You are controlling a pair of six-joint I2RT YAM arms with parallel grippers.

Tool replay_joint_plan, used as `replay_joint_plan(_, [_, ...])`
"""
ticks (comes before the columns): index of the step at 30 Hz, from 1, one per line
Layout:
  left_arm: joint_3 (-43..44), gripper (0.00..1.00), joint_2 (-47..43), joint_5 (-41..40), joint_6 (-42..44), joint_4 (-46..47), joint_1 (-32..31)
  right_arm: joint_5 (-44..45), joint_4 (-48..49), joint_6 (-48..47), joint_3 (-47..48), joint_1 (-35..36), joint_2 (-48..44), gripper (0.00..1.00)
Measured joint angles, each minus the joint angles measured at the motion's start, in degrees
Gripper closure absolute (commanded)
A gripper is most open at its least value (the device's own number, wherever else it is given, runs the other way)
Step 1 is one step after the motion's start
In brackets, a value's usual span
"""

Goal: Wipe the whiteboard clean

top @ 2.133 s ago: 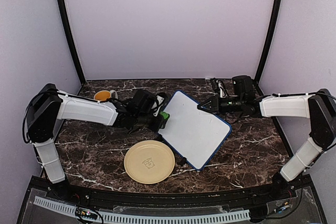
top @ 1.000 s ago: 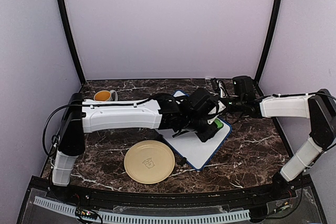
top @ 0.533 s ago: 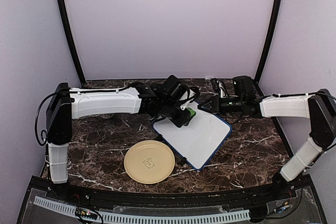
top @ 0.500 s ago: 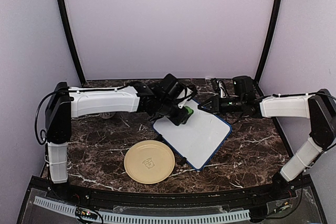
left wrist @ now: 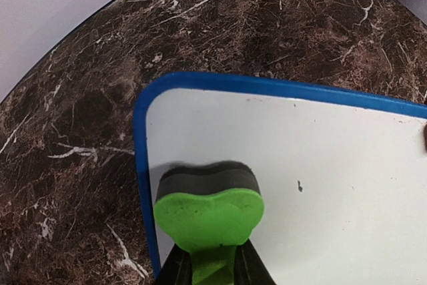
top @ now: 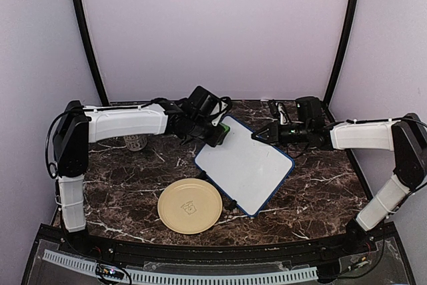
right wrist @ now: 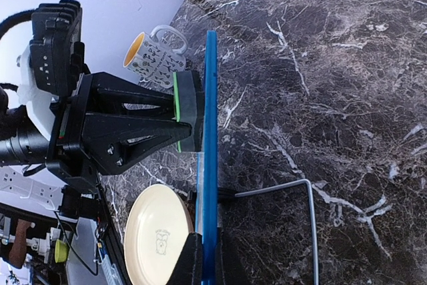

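The apparently stiff, light whiteboard [top: 245,165] (probably slippery) is held on the table [top: 320,185] by its far frame edge in the closed right end effector [right wrist: 209,261]; an eraser [left wrist: 208,208] is gripped by the left end effector [left wrist: 210,266].

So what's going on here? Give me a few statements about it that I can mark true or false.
1. The left tool holds a green eraser on the whiteboard. True.
2. The green eraser sits at the middle of the whiteboard. False: it is at a corner.
3. The right tool grips the whiteboard's blue edge. True.
4. The yellow plate lies on the whiteboard. False: it lies beside it on the marble table.
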Motion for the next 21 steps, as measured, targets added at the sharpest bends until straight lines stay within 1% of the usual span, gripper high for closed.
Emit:
replay_joint_plan(3, [-4.70,0.99,-1.92,-0.66,-0.87,2.95,-0.66,-0.02,-0.07,-0.04,0.00,0.00,-0.02,1.00])
replay_joint_plan(8, [-17.11,0.99,-6.38,-1.01,-3.82,6.71,-1.42,0.00,-0.09,-0.04,0.00,0.00,-0.09,1.00])
replay_joint_plan(11, [-21.11,0.99,-7.43,-1.16,-5.38,8.48,-1.46,-0.02,-0.07,-0.04,0.02,0.00,-0.09,1.00])
replay_joint_plan(16, [-22.75,0.99,-7.87,-2.38,-6.12,10.49,-2.91,-0.09,-0.22,-0.04,0.13,0.00,-0.09,1.00])
replay_joint_plan(18, [-22.38,0.99,-7.74,-3.43,-5.62,10.56,-4.83,-0.11,-0.20,-0.04,0.13,0.02,-0.11,1.00])
replay_joint_plan(21, [-20.68,0.99,-6.95,-3.89,-4.72,10.69,-9.40,-0.22,-0.20,-0.09,0.13,0.00,-0.11,1.00])
